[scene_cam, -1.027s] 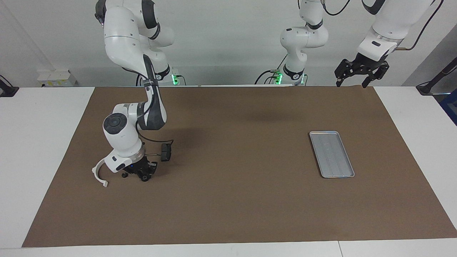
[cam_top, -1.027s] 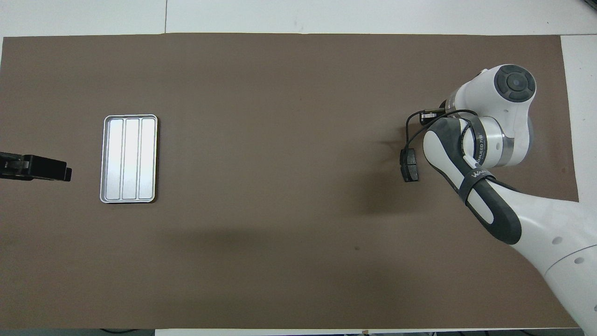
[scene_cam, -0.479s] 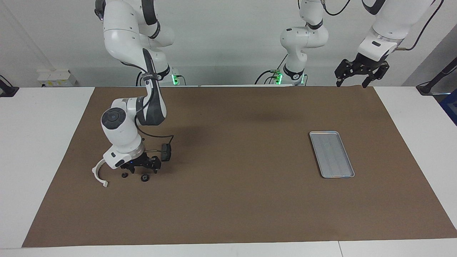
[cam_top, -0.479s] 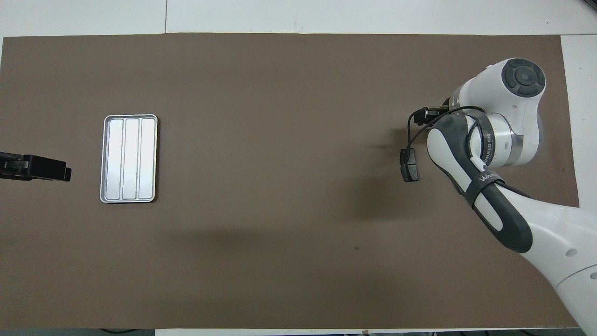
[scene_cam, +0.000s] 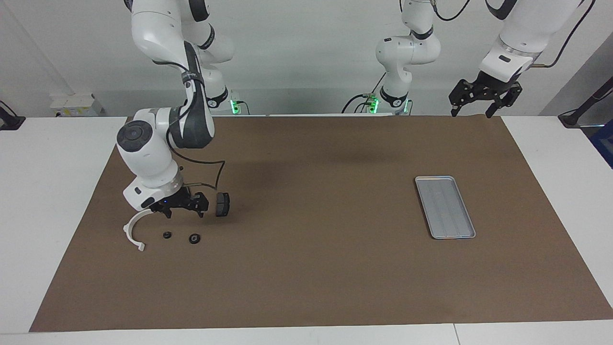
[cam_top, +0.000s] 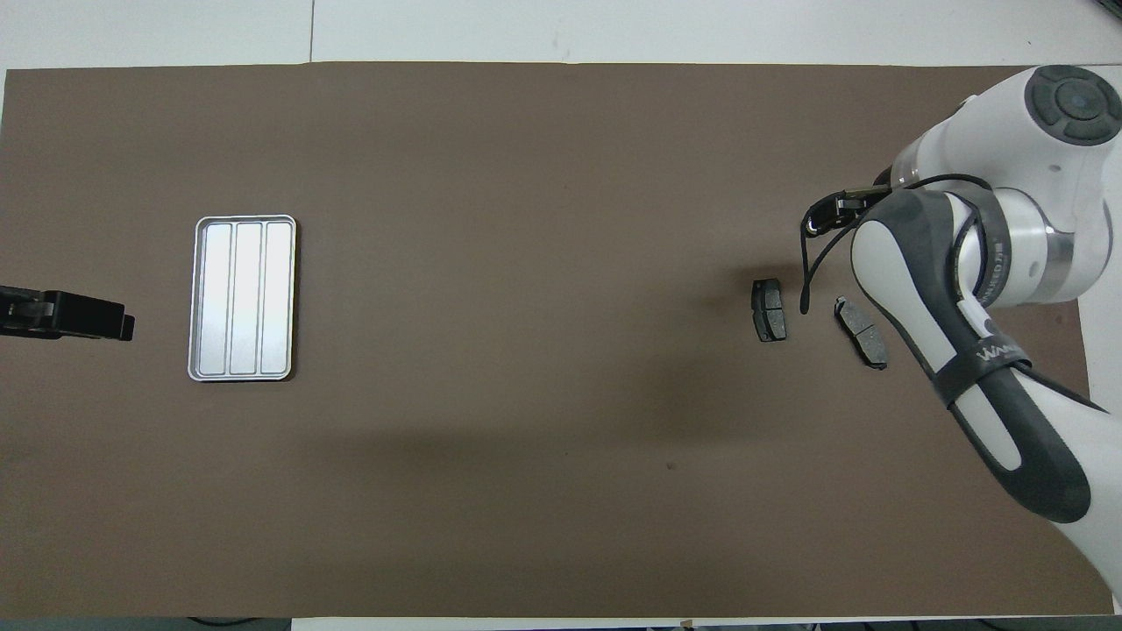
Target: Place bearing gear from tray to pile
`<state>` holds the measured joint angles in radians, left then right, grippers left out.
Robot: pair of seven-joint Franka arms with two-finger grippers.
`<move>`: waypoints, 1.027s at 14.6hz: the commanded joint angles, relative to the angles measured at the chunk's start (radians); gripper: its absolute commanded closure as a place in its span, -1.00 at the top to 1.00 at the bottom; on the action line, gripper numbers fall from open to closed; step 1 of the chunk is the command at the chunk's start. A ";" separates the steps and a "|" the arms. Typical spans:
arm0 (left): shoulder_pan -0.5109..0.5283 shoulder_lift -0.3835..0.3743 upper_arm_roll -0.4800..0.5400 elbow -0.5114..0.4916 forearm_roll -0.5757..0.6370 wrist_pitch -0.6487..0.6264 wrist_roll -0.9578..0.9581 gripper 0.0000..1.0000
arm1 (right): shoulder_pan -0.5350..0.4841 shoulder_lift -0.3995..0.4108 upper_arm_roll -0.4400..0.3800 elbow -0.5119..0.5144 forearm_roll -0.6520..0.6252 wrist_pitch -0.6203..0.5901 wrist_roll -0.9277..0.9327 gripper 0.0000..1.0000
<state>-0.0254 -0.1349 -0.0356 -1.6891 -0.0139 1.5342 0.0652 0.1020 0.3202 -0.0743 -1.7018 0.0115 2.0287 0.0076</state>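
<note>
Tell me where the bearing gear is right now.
In the facing view, the bearing gear lies on the mat at the right arm's end, beside a smaller black ring and the white bracket.

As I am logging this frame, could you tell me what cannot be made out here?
- Overhead view: the right arm hides the bracket and both small round parts.
- Facing view: the right gripper hides the second pad.
- Facing view: those round parts are too small to tell apart.
</note>
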 commanded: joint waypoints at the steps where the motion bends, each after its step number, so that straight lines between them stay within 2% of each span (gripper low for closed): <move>1: -0.010 0.005 0.010 0.009 -0.005 -0.009 -0.002 1.00 | -0.028 -0.073 0.013 0.028 -0.002 -0.100 -0.063 1.00; 7: -0.010 0.005 0.010 0.009 -0.005 -0.009 -0.002 1.00 | -0.019 -0.275 0.021 0.028 0.002 -0.293 -0.061 1.00; 13: -0.010 0.005 0.010 0.009 -0.005 -0.009 -0.002 1.00 | -0.025 -0.401 0.024 0.028 0.010 -0.432 -0.057 1.00; 15: -0.010 0.005 0.010 0.011 -0.005 -0.009 -0.002 1.00 | -0.048 -0.426 0.048 0.028 0.010 -0.473 -0.055 1.00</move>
<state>-0.0254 -0.1348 -0.0356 -1.6891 -0.0139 1.5341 0.0652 0.0881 -0.0681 -0.0550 -1.6519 0.0122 1.5854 -0.0314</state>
